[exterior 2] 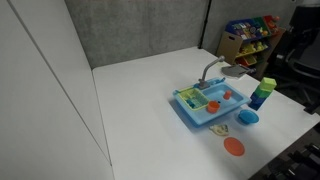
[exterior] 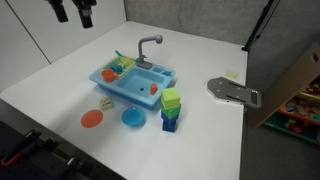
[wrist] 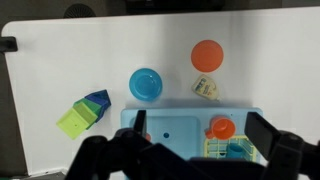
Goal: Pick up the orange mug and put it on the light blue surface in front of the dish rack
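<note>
Orange mug (wrist: 222, 128) sits in the light blue toy sink (exterior: 168, 78), just beside the green dish rack (wrist: 228, 152) at one end. The gripper (wrist: 185, 160) hangs above it with its fingers spread wide, holding nothing. In the wrist view the mug shows between the fingers, nearer the right one. In an exterior view the gripper (exterior: 72, 12) is high at the far left, well apart from the sink.

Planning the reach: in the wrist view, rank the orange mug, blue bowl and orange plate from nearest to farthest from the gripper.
From the gripper:
1. orange mug, in the sink, just ahead.
2. blue bowl, on the table beyond the sink.
3. orange plate, farthest out, toward the top.
</note>
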`<state>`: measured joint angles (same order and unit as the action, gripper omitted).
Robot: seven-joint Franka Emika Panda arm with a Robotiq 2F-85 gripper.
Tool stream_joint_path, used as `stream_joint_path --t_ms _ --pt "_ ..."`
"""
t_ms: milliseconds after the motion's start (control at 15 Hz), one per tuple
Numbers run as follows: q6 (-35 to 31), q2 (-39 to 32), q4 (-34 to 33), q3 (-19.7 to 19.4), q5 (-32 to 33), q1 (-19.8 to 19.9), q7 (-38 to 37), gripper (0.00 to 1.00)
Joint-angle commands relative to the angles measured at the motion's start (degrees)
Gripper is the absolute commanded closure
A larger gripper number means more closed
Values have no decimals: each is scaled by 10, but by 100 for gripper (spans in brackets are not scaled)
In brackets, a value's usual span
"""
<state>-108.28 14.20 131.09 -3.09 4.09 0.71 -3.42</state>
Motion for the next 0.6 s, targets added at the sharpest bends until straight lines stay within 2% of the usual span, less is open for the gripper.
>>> stream_joint_path --t_ms 0,267,533 --pt "60 66 -3 -3 -1 14 27 0" --pt "86 105 -1 -3 -1 19 29 0" --pt "79 100 -3 1 -2 18 16 0"
